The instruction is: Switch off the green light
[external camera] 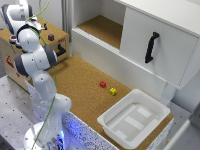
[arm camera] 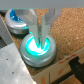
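the hand (arm camera: 39,31) hung directly over the green light (arm camera: 38,47), a round lit button in a grey ring, and its two fingers (arm camera: 31,25) were shut together, pointing down at the glowing dome, gripping nothing; whether the tips touched the ring could not be told. in the exterior view the hand and the light were both hidden behind the arm's white upper links (external camera: 20,17), at the far left of the scene above the wooden box (external camera: 10,55). a second button, lit blue (arm camera: 15,21), sat just beside the green one on the box's cork top, partly cut off by the wrist view's edge and by a finger. a small dark cube (external camera: 51,37) rested on the same box top.

on the cork-covered bench (external camera: 75,80), a red cube (external camera: 103,84) and a yellow cube (external camera: 113,91) lay close together but apart, with open cork all round them. the white bin (external camera: 135,120) sat at the bench's near right edge. the white cabinet (external camera: 150,45), with its black handle (external camera: 151,47), ran out of frame on the right.
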